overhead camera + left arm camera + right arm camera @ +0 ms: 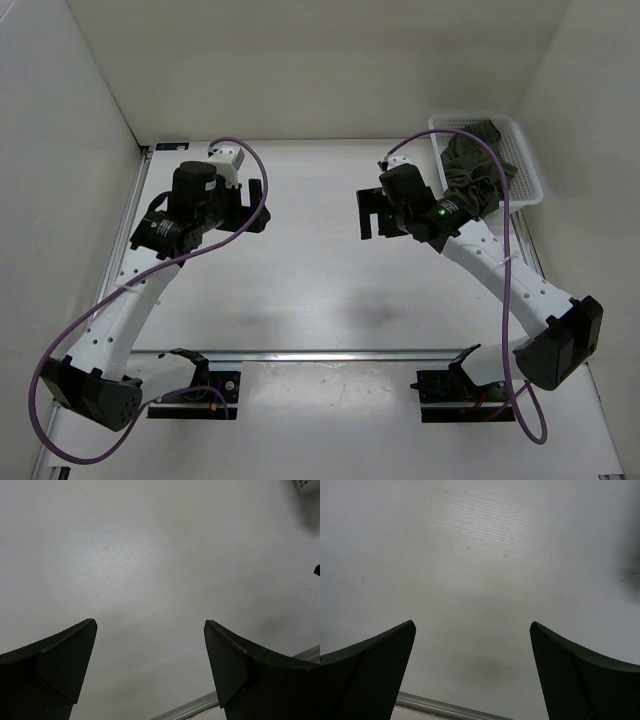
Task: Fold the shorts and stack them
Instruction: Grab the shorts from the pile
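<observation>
The dark olive-green shorts (468, 168) lie bunched in the white mesh basket (523, 135) at the table's far right corner, with cloth hanging over its near rim. My right gripper (368, 214) hovers over the table left of the basket, open and empty. My left gripper (256, 207) hangs over the left half of the table, also open and empty. In the left wrist view the left gripper (150, 626) shows only bare white table between its fingers. The right gripper (472, 626) in its own wrist view shows the same. The shorts appear in neither wrist view.
White walls close in the table on the left, back and right. A metal rail (330, 353) runs across the near edge between the arm bases. Purple cables (505, 230) loop along both arms. A corner of the basket (307, 485) shows in the left wrist view.
</observation>
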`<move>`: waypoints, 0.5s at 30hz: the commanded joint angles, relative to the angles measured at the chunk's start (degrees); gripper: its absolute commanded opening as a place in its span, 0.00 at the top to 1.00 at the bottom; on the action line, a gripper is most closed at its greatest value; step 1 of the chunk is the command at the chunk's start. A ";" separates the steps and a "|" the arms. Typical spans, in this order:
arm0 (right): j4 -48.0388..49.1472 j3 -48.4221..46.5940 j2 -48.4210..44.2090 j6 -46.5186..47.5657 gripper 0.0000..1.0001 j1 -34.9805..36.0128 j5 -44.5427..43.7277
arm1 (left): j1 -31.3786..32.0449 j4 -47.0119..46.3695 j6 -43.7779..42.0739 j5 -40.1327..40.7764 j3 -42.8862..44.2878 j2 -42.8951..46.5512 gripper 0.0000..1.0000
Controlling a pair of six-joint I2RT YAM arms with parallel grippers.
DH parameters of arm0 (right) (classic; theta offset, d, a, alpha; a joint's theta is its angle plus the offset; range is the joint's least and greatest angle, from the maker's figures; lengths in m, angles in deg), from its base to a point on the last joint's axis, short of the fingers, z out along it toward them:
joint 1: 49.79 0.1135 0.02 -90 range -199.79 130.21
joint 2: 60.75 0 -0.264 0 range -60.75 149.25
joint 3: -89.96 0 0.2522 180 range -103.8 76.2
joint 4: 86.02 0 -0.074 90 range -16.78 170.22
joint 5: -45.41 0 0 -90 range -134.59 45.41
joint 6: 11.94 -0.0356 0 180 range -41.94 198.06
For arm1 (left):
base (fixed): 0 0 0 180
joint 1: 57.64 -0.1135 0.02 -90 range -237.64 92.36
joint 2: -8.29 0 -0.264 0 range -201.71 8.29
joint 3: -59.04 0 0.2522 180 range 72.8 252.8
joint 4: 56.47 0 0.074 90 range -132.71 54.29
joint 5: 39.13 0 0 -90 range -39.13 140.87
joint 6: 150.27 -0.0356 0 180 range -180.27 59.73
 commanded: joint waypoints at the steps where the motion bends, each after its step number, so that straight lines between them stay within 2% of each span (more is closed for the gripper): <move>1: -0.39 -1.33 -1.92 -1.25 0.00 -0.16 -4.07 | 0.15 0.53 0.69 0.01 -1.22 0.24 0.00; 6: -1.44 -0.01 -4.82 -1.25 0.00 -0.69 -10.56 | 0.15 0.53 0.69 1.68 -2.46 0.24 0.00; 9: -1.96 0.61 -6.05 -0.64 0.00 -4.89 -11.28 | 0.15 0.53 1.21 1.68 -2.46 -1.60 0.00; 12: -1.97 -1.49 -6.06 1.29 0.00 -13.41 -8.65 | 0.15 0.53 1.74 0.80 -1.84 -2.14 0.00; 13: -1.97 -2.37 -6.06 2.08 0.02 -18.91 -7.34 | 0.15 0.53 1.74 0.80 -1.84 -2.66 0.00; 14: -1.97 -4.72 -5.28 2.61 0.09 -22.10 -5.24 | 0.15 0.53 1.74 0.80 -1.84 -2.66 0.00; 15: -1.97 -6.14 -3.35 2.61 0.12 -25.44 -2.69 | 0.15 0.53 1.74 1.67 -1.84 -2.66 0.00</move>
